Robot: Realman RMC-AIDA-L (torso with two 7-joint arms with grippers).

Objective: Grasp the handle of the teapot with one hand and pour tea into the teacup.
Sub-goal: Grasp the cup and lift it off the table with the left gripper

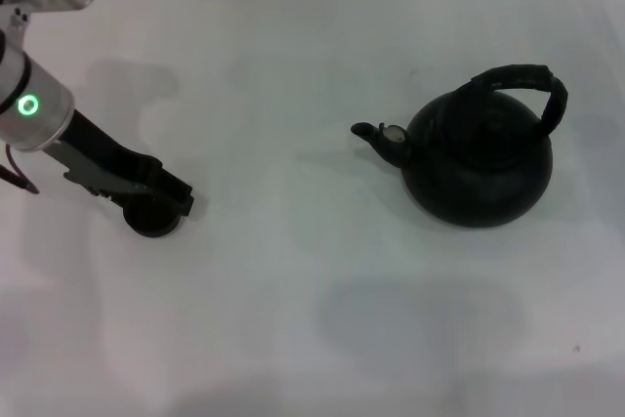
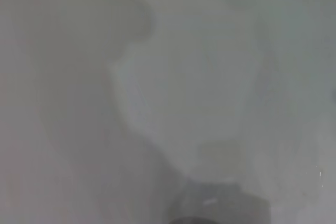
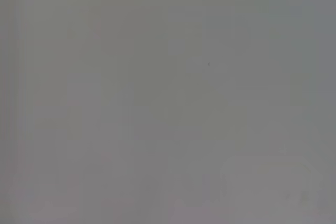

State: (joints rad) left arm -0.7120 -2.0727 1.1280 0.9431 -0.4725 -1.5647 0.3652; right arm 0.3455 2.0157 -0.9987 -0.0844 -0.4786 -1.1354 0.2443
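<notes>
While the head view carries nearly all the detail, both wrist views give only grey blur, apart from a dim dark shape at one edge of the left wrist view.

Teapot: the teapot [image 1: 479, 163] sits upright on the white table [image 1: 312, 319], on the robot's right side, its squat black body resting flat.
Spout: the spout [image 1: 376, 136] points toward the robot's left, with a pale mark near its base.
Handle: the handle [image 1: 522, 85] arches over the pot's top, free; nothing touches it.
Teacup: the teacup [image 1: 151, 219] stands on the table on the robot's left, well apart from the teapot, partly covered by the gripper above it.
Left gripper: the left gripper [image 1: 161, 197] is low over the table, right at the teacup, its dark fingers overlapping the cup's near rim; whether the claw is apart, together or clamped on the cup, I cannot tell.
Left arm: a green ring light glows on the wrist segment.
Right gripper: out of sight in every view.
</notes>
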